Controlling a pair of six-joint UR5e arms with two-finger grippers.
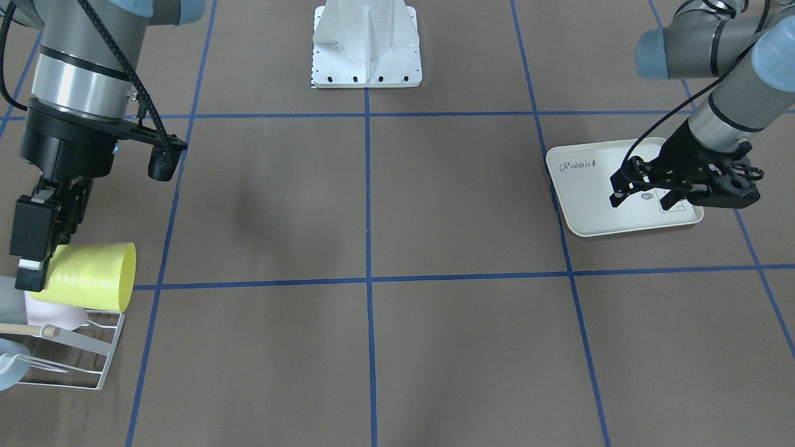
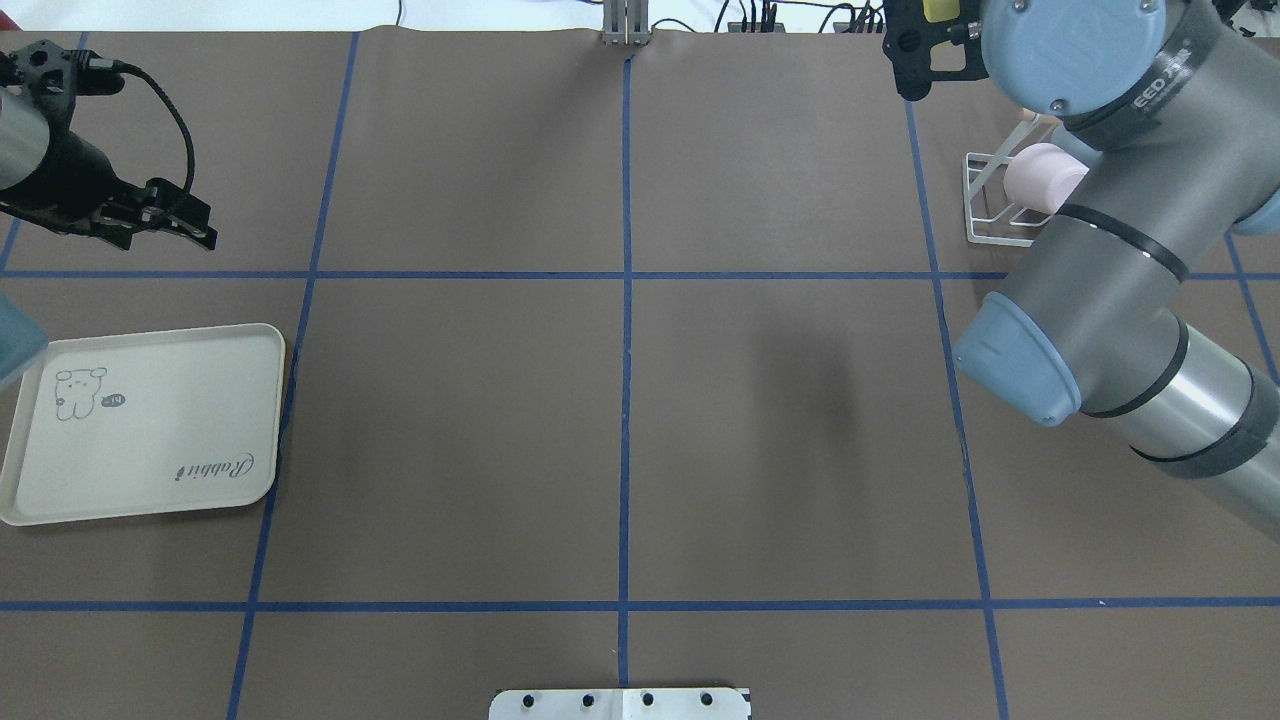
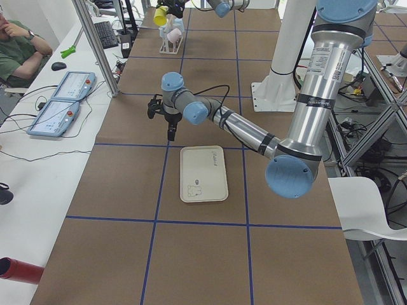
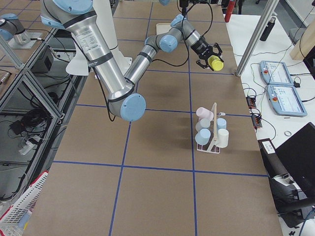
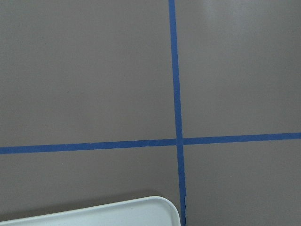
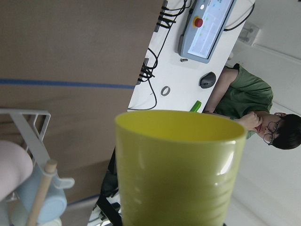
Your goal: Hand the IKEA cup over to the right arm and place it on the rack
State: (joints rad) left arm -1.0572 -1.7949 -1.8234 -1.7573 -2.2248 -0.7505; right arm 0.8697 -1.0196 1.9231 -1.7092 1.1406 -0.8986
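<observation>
Brown table [image 2: 480,420]: a paper-brown cover, divided into squares by blue tape lines.
White mount [image 2: 620,705]: the robot's base plate, at the middle of the near edge.
Cream tray [image 2: 160,450]: lies flat toward the left edge and is printed with a small bear drawing and the word "Rabbit".
Left gripper [image 1: 643,200]: slim and black, with its fingers spread apart and nothing between them. It hangs over the table just past the tray's far side. Its wrist view shows a tray corner and a tape crossing.
Rack [image 1: 112,351]: white wire with a light wooden dowel, standing toward the far right corner of the table.
Cups on the rack: a pink cup [image 4: 204,114], a pale blue cup [image 4: 202,137] and a white cup [image 4: 223,138] sit among its prongs.
Right gripper [image 1: 32,267]: black linked fingers clamped on the closed end of the IKEA cup.
IKEA cup [image 1: 93,276]: yellow, held on its side in the air over the rack and clear of it.
Person [image 3: 16,51]: seated in a green top at the white bench [image 3: 38,184] beyond the far edge.
</observation>
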